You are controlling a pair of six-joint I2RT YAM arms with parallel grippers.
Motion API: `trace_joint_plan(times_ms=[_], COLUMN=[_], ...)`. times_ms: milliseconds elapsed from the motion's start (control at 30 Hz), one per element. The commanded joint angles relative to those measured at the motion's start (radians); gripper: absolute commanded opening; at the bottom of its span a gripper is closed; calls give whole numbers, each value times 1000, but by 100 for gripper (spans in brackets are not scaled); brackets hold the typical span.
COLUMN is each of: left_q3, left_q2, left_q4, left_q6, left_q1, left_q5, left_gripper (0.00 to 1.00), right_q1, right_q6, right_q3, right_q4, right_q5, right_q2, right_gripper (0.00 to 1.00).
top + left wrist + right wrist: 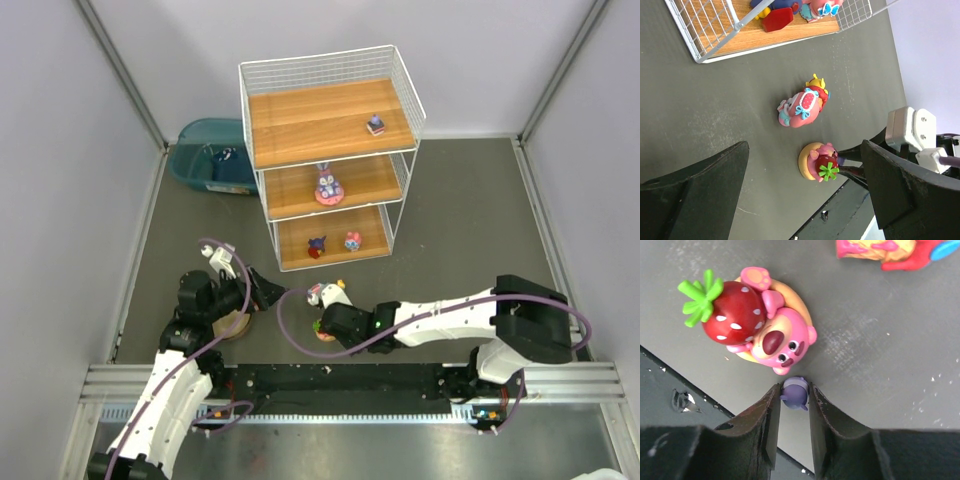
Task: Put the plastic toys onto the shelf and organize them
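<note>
Inspection of the surface point(470, 220).

1. The shelf point(300, 120) stands at 12 o'clock on the surface and has three stepped tiers.
   - Top board: a dark purple figurine point(375, 124) toward its 3 o'clock edge.
   - Middle board: the purple-eared bunny point(327, 185), about central.
   - Bottom board: a red-and-blue figurine point(317, 246) with a pink bow figurine point(352, 240) just beside it at 3 o'clock.

2. Three toys are off the shelf, on the surface at 6 o'clock of it.
   - The pink figurine point(328, 293) and the crowned red-and-yellow one against it are the nearer ones to the shelf.
   - The strawberry bear figurine point(325, 328) is at 6 o'clock of the pink one, near it but apart. It is a pink bear on an orange disc, hugging a red strawberry.

3. The right claw point(794, 390) is low over the surface at the bear's muzzle. Its jaws are drawn narrow and clamped on a small purple nub point(794, 395) that touches the bear's chin. The wrist view does not show whether the nub is part of the figurine.

4. The left claw point(805, 149) is at 9 o'clock of the three loose toys, spread wide with nothing between its fingers.

5. A tan bowl point(237, 326) lies partly hidden under the left arm. A teal bin point(200, 160) sits at 9 o'clock of the shelf.
</note>
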Motion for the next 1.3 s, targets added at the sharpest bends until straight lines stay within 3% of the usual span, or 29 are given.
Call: trace_joint_plan(times_ms=[0,367,533,667,800,1133,1267], left_q3=[3,1,0,-2,-3,-9,-17], left_q2=[-5,-7,-16,-27,-35,-90,-122], left_q4=[29,29,24,16,7,-30,-37], left_q6=[12,12,11,11,11,29,20], left_q1=[-2,-2,-2,-2,-2,-4,-2], left_q5=[-2,-5,0,2,2,-18,-41], left_gripper=[99,99,99,99,99,99,99], right_q1=[27,28,28,44,91,223,254], right_q6=[-97,-110,19,197,352,564,633], right_q3=[-30,-40,-34,-54,-73,-66,-99], right_q4=[59,60,65,100,125,71,48], right_q5=[-71,-87,-45,2,143,373,430], right_q2=[-8,3,-15,-20,-3,129,98], right_gripper=[31,57,66,67,67,68,68])
